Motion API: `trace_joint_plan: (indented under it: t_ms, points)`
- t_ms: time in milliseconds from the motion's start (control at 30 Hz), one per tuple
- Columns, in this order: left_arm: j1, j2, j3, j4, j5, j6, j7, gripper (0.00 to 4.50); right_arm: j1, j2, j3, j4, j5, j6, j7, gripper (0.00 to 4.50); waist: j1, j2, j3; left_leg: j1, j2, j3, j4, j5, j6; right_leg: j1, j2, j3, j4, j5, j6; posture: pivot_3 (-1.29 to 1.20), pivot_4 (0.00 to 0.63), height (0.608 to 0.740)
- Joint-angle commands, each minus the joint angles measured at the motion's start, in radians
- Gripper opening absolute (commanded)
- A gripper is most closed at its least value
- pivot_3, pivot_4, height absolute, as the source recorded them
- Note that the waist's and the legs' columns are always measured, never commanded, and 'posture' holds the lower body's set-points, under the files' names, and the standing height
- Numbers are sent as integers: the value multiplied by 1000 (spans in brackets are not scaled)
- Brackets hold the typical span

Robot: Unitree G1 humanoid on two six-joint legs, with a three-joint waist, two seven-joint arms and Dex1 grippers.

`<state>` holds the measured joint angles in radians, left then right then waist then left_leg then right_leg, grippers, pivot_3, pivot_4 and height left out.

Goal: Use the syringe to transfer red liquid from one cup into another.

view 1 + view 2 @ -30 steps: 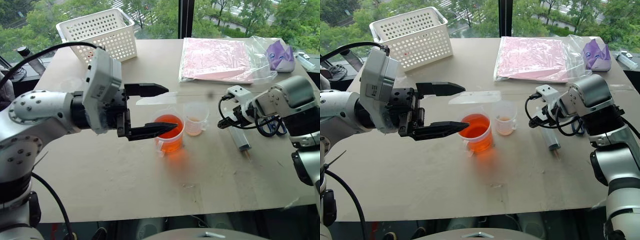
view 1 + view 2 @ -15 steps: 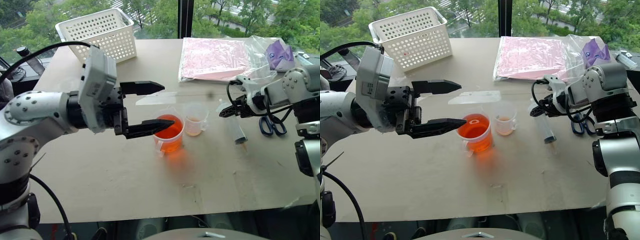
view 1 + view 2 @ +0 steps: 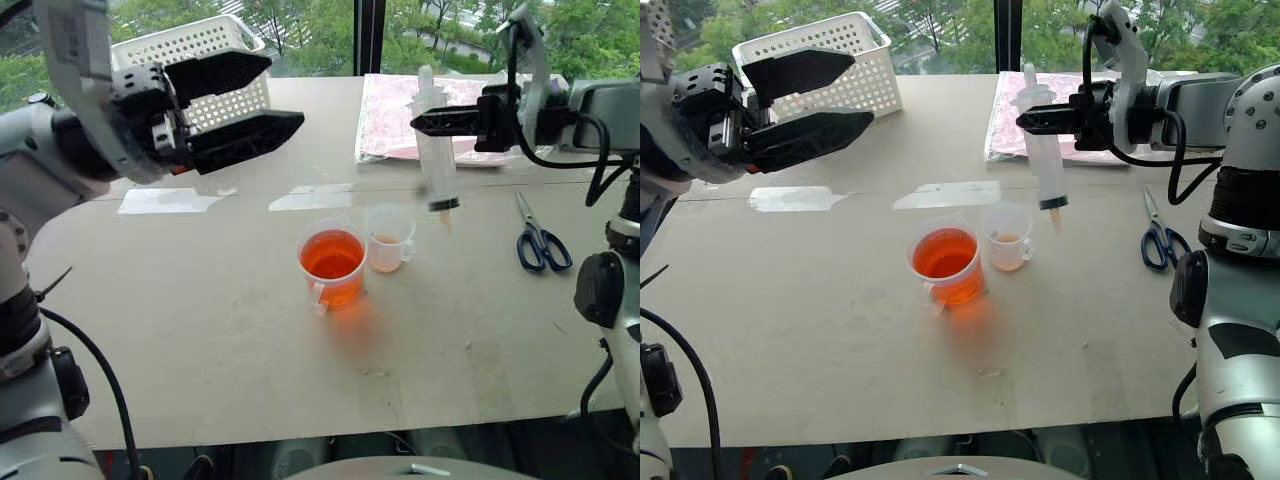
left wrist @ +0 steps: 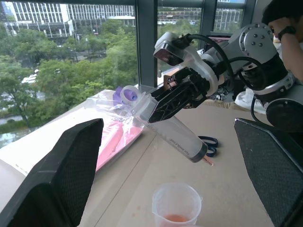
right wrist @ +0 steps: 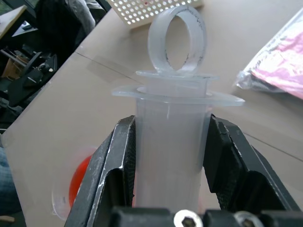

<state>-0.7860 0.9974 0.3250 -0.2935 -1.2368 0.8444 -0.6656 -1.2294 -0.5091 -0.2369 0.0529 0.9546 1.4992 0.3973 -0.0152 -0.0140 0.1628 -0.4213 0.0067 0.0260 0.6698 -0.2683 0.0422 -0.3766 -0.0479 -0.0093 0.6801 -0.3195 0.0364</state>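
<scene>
To the right of the beakers your right gripper point(image 3: 432, 122) clamps the syringe point(image 3: 436, 160) upright, tip down — left gripper point(image 3: 245, 100) gapes wide, empty, above the table point(image 3: 200, 330).

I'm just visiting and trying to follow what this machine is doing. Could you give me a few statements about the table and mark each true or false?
1. The right gripper is shut on the syringe, lifted off the table. True.
2. The syringe hangs tip down. True.
3. The left gripper holds the cup with the red liquid. False: it is open, holds nothing and is up above the table; the cup stands on the table by itself.
4. The smaller beaker is full to the brim. False: it has only a little liquid at the bottom.
5. The scissors lie inside the white basket. False: they lie on the table near the robot's right side.
</scene>
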Motion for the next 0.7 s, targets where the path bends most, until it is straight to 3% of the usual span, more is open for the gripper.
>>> trace_joint_plan:
  t_ms: [33, 167, 267, 567, 700]
  points:
    - [-122, -26, 34, 109, 32, -36, 55, 4500, 44, 123, -65, -192, 34, -192, -22, 1550, 1, -2, -1, -1, 0, 0, 1, 0, 0, 0, 0, -1, 0, 0, 0, 0, 150, 740]
    - [-205, -57, 5, 187, 115, -77, 42, 4500, 133, 245, 37, -368, -31, -403, 9, 1550, -1, -4, -2, -1, -1, -2, 4, 0, 0, -1, 0, -2, 0, 1, 1, 0, 150, 740]
    - [-234, -78, -22, 203, 158, -79, 17, 4500, 181, 325, 21, -389, -39, -530, -2, 1550, -5, -3, -1, -1, -1, -2, 4, 0, -1, -2, 0, -1, 1, 1, 1, 0, 150, 740]
    - [-231, -101, -36, 206, 219, -69, -58, 4500, 388, 304, 112, -396, -106, -725, 156, 1550, -15, -4, -2, 0, -1, -2, 5, 1, -1, -2, 0, -2, 8, 1, 1, 0, 150, 740]
    - [-209, -105, -34, 183, 221, -57, -79, 4500, 382, 304, 206, -379, -154, -778, 221, 1550, -29, -4, -2, 1, -1, -1, 5, 1, -1, -2, 0, -1, 9, 1, 1, 0, 150, 740]
